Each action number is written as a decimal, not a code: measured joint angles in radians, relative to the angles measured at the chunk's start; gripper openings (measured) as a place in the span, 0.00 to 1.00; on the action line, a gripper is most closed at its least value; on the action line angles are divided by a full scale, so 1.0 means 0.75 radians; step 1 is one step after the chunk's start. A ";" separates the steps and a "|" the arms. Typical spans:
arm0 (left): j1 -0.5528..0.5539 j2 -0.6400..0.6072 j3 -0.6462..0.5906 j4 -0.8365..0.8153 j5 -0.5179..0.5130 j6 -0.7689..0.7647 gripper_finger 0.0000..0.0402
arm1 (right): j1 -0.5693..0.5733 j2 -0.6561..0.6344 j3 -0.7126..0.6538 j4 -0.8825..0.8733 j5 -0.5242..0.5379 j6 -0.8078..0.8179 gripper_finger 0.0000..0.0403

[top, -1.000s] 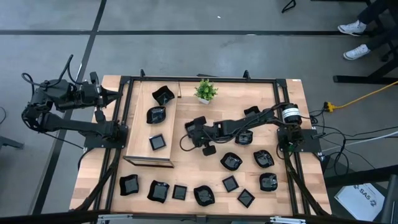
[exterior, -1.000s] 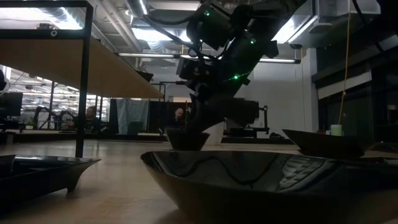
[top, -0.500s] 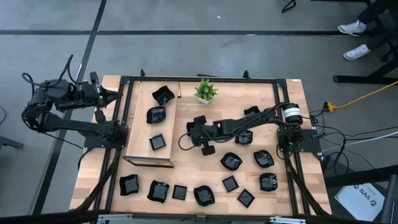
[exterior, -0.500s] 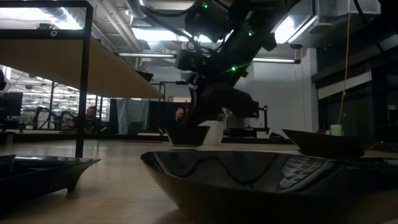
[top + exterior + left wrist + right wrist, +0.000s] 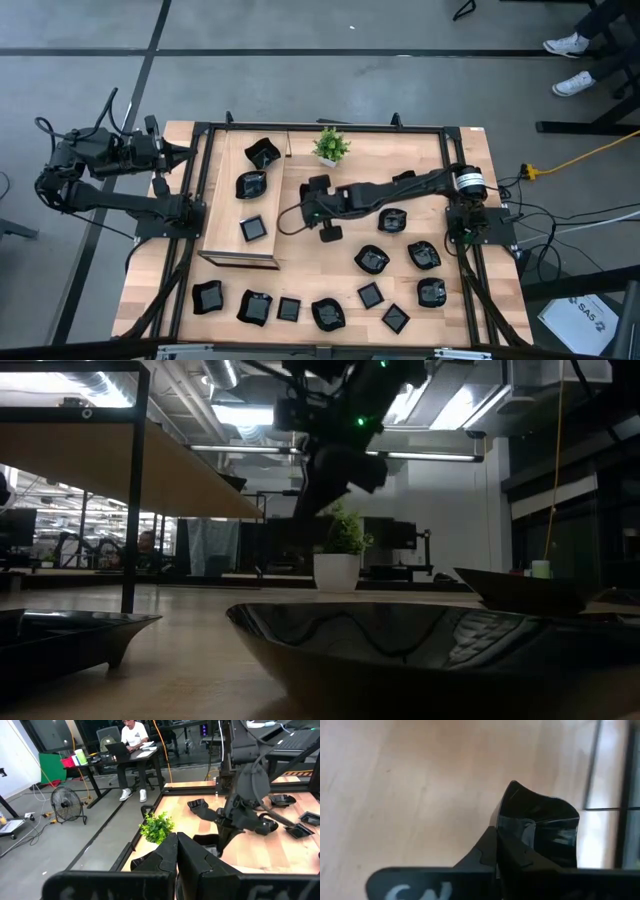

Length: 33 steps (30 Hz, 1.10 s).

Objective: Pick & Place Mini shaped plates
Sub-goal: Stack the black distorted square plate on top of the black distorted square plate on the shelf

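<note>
On the pale wooden table (image 5: 300, 270) we see the raised wooden shelf (image 5: 222, 225) holding 3 glossy black mini plates (image 5: 252, 185). The right gripper (image 5: 297, 213) pinches a wavy-rimmed glossy black dish (image 5: 540, 827) above the table beside that shelf. The left gripper's (image 5: 176, 851) jaws are closed, empty.

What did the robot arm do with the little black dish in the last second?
The right gripper, shut on a small glossy black dish, lifted it off the table. In the low view the small green potted plant is now uncovered. The left gripper, off the table's left edge, and the other dishes stayed put.
</note>
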 joint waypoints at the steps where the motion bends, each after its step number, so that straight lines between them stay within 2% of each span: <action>1: 0.000 0.000 0.000 0.000 0.000 0.000 0.01 | 0.000 0.000 0.022 -0.021 0.018 -0.006 0.01; 9: 0.000 0.000 0.000 0.000 0.000 0.000 0.01 | -0.001 -0.003 0.180 -0.194 0.207 -0.037 0.01; 13: 0.000 0.000 0.000 0.000 0.000 0.000 0.01 | -0.009 -0.002 0.221 -0.248 0.257 -0.035 0.01; 23: 0.000 0.000 0.000 0.000 0.000 0.000 0.01 | -0.061 -0.002 0.231 -0.249 0.272 -0.042 0.01; 33: 0.000 0.000 0.000 0.000 0.000 0.000 0.01 | -0.113 -0.002 0.231 -0.191 0.273 -0.170 0.01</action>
